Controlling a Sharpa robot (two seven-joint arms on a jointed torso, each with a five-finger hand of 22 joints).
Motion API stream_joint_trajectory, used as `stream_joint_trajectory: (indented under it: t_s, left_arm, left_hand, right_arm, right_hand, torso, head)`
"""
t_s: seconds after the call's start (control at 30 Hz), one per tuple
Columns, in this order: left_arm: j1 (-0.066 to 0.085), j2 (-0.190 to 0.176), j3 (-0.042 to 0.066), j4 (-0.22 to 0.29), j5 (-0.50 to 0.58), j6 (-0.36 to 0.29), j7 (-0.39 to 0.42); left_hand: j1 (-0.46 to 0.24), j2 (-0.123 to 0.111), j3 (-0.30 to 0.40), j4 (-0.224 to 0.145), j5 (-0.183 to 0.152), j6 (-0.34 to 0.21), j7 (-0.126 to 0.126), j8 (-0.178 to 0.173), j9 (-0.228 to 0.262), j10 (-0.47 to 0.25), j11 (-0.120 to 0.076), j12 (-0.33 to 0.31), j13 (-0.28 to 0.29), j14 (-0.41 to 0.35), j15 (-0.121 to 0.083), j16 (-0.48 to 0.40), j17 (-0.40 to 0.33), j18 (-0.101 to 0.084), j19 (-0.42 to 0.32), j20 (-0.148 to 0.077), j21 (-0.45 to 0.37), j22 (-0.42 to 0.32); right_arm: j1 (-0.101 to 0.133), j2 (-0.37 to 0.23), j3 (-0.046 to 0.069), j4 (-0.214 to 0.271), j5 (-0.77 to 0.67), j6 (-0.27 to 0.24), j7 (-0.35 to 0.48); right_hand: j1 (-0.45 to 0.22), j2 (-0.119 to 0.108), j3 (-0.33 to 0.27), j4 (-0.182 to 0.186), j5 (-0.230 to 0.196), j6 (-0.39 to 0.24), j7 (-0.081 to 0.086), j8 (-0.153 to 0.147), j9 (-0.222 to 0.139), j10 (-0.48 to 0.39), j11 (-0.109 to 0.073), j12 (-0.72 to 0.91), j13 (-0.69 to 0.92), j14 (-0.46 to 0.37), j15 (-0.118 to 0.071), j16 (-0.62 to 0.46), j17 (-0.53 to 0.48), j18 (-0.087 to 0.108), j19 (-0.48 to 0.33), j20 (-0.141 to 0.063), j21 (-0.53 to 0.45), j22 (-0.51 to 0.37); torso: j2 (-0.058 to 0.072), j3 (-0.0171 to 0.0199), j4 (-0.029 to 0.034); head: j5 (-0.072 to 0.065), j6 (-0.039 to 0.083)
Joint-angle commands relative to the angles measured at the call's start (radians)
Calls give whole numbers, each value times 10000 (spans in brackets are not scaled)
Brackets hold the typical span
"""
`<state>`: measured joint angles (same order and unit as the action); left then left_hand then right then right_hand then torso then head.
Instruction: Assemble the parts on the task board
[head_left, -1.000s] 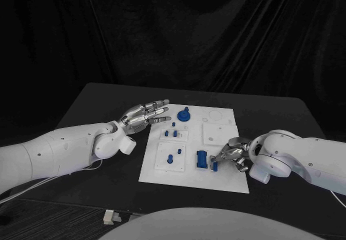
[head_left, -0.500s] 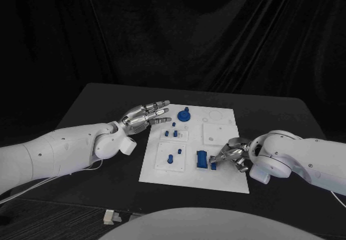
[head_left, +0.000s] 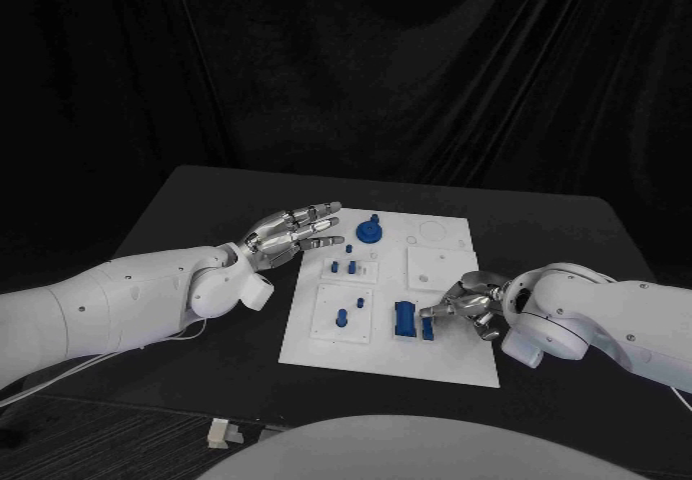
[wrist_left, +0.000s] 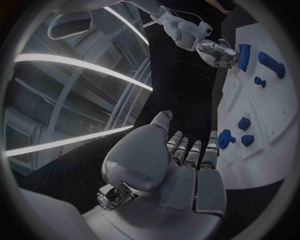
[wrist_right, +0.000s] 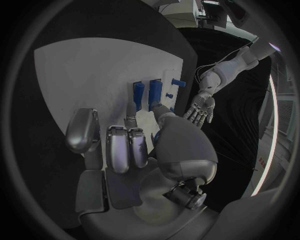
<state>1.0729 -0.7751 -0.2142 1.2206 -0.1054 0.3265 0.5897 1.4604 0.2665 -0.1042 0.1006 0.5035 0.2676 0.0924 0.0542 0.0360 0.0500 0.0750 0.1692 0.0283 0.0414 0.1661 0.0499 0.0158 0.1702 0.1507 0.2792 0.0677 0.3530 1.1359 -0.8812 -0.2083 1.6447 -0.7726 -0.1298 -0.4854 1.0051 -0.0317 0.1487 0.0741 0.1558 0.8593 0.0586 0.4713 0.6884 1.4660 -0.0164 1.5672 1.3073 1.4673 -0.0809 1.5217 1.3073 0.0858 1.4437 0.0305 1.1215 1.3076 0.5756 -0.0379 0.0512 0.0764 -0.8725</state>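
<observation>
The black table (head_left: 188, 200) is carrying the white task board (head_left: 447, 355) at its middle. The left hand (head_left: 289, 232) is hovering just beside the board's far left corner, fingers stretched apart and holding nothing. The right hand (head_left: 469, 305) is sitting at the board's right edge, fingers curled toward a tall blue block (head_left: 404, 319); whether they are gripping anything cannot be told. A round blue part (head_left: 369, 231) and small blue pegs (head_left: 342, 267) are standing farther back on the board.
</observation>
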Motion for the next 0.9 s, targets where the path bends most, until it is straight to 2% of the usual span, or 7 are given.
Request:
stream_joint_trajectory:
  t_s: [0.03, 0.2, 0.37, 0.57, 0.6, 0.7, 0.9]
  left_arm:
    - [-13, -7, 11, 29, 65, 112, 89]
    - [-14, -46, 11, 47, 65, 87, 90]
    - [-14, -103, 11, 83, 65, 66, 105]
    - [-15, -136, 11, 96, 65, 55, 106]
    - [-16, -139, 11, 97, 65, 55, 106]
    - [-17, -140, 11, 93, 65, 56, 101]
    - [-19, -136, 11, 85, 65, 65, 93]
  left_hand:
    - [-72, 53, 54, -9, 38, -1, 55, 45, 14, -7, 71, 41, 10, 12, 85, 32, 13, 76, 21, 62, -31, 3]
    - [-74, 55, 60, -12, 39, 12, 58, 49, 16, -5, 70, 48, 11, 14, 86, 34, 14, 76, 26, 63, -29, 12]
    - [-80, 56, 78, -23, 42, 40, 69, 59, 20, 0, 74, 59, 13, 18, 85, 41, 16, 77, 33, 63, -25, 16]
    - [-80, 56, 78, -23, 42, 40, 69, 59, 20, 0, 74, 59, 13, 18, 85, 41, 16, 77, 33, 63, -25, 16]
    - [-80, 56, 78, -23, 42, 40, 69, 59, 20, 0, 74, 59, 13, 18, 85, 41, 16, 77, 33, 63, -25, 16]
    - [-80, 56, 78, -23, 42, 40, 69, 59, 20, 0, 74, 59, 13, 18, 85, 41, 16, 77, 33, 63, -25, 16]
    - [-80, 56, 78, -23, 42, 40, 69, 59, 20, 0, 74, 59, 13, 18, 85, 41, 16, 77, 33, 63, -25, 16]
  right_arm:
    - [-11, -256, 4, 315, -899, -954, 778]
    - [-2, -602, 4, 758, -1891, -824, 1087]
    - [-36, -726, 2, 935, -2674, -289, 1041]
    - [-225, -815, 1, 985, -3020, 163, 909]
    - [-251, -827, 1, 984, -3050, 225, 887]
    - [-289, -845, 0, 975, -3094, 340, 835]
    - [-340, -827, 0, 915, -3124, 539, 728]
  right_hand:
    - [-39, -21, -98, 0, -55, -25, -26, 106, 37, 1048, -43, 35, 2635, 779, -23, -17, 1260, 46, -48, -32, -6, 1430]
    - [552, -64, -144, -226, -25, -29, -106, 615, 332, 1048, -107, 35, 2635, 802, -78, 30, 1373, 27, 0, -74, 103, 1462]
    - [1157, -100, -614, -158, -573, -539, -361, 2785, 2212, 1048, -322, 35, 2635, 793, -244, 19, 1342, 37, -10, -238, 35, 1450]
    - [1308, -258, -884, 297, -948, -846, -528, 4230, 3727, 1048, -441, 35, 2635, 790, -348, 8, 1322, 38, -10, -319, -14, 1445]
    - [1327, -296, -908, 400, -973, -401, -558, 4788, 4216, 1048, -465, 35, 2635, 789, -367, 5, 1315, 38, -9, -336, -20, 1445]
    - [1343, -361, -941, 576, -997, 222, -607, 5523, 4865, 1048, -508, 35, 2635, 789, -401, 3, 1315, 40, -9, -367, -33, 1443]
    - [1373, -418, -954, 755, -1000, 870, -660, 6204, 5457, 1048, -555, 35, 2635, 794, -440, 13, 1343, 37, -2, -401, -23, 1448]
  torso:
    - [7, -1, 5]
    - [15, -3, 9]
    - [15, 1, 20]
    - [14, -1, 20]
    - [16, 0, 16]
    - [25, 1, -19]
    - [31, 7, -29]
  head:
    - [25, -2]
    - [17, -2]
    - [-26, -2]
    - [-28, -2]
    - [-20, -2]
    - [-1, -2]
    - [-25, -2]
